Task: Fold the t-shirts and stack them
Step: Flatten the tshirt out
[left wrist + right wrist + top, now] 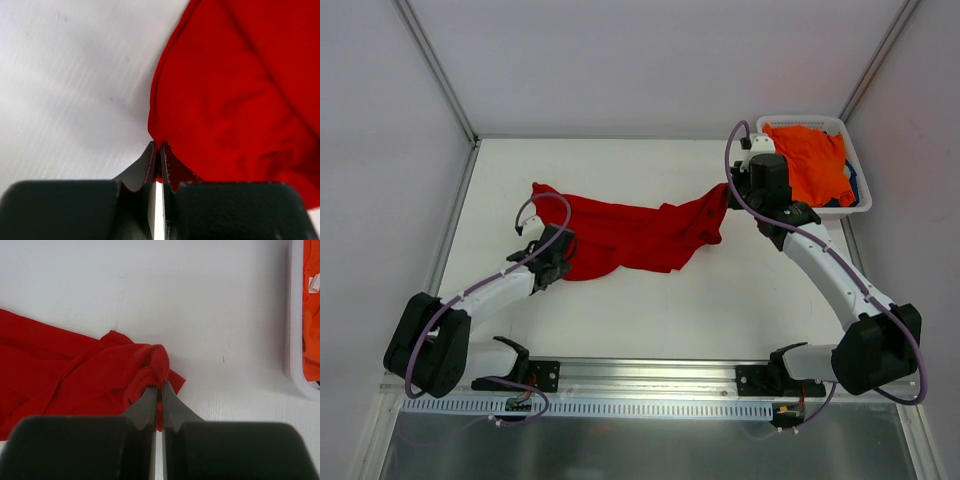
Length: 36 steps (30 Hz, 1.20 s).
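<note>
A bright red t-shirt [630, 235] lies crumpled and stretched across the middle of the table. My left gripper [563, 255] is shut on its near left edge; in the left wrist view the cloth [235, 100] is pinched between the jaws [158, 150]. My right gripper [730, 195] is shut on the shirt's right end, where the red cloth [100, 375] bunches at the fingertips [161, 387]. An orange t-shirt [810, 160] lies in the white basket [855, 208] at the back right, with a bit of dark blue cloth [850, 185] beside it.
The white basket's rim [292, 315] with orange cloth [311, 310] shows at the right of the right wrist view. Grey walls enclose the table at the back and sides. A metal rail [650, 375] runs along the near edge.
</note>
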{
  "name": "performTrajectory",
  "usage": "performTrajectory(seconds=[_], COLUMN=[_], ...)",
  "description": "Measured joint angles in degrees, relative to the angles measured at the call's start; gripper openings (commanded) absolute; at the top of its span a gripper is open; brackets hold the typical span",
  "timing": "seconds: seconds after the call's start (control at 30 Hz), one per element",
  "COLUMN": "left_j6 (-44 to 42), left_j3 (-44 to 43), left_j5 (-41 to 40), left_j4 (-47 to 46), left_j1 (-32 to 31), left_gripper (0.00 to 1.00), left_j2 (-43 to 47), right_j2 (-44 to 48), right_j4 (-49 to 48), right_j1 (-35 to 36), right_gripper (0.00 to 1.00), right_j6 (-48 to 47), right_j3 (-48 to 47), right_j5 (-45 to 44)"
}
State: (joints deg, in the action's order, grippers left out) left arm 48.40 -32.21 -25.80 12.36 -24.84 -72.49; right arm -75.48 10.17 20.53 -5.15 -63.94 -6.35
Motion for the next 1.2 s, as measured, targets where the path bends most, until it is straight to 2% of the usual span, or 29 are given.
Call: performTrajectory(seconds=[0.13,0.27,0.43,0.6,0.93,1.2], left_j6=[-2.99,-7.43,-13.38,-19.45,-28.13,-29.59], left_j3=[-7.43,-19.65,-33.09,-41.46,-48.22,-49.35], left_j5=[-0.52,-3.28,-7.19,-11.65,-19.76,-20.9], left_j4=[3.93,5.22,6.43,7.8,8.52,9.2], left_j1=[0.0,0.0,0.0,0.0,0.0,-0.11], left_gripper=[0.0,0.0,0.0,0.0,0.0,0.0], left_j2=[3.15,6.93,10.38,14.73,26.36,36.46], right_j2=[0.96,2.75,5.44,10.19,23.17,34.45], right_j4=[0.68,2.27,5.01,7.65,10.67,11.08], right_j1=[-0.04,-0.09,-0.17,-0.2,-0.22,-0.2], right_gripper=[0.0,0.0,0.0,0.0,0.0,0.0], right_j6=[-0.17,-0.52,-1.84,-3.69,-6.82,-7.06], right_j3=[-0.02,-0.9,-5.51,-10.64,-20.22,-22.29], right_j5=[-0.79,-1.62,-2.99,-5.03,-8.52,-8.41])
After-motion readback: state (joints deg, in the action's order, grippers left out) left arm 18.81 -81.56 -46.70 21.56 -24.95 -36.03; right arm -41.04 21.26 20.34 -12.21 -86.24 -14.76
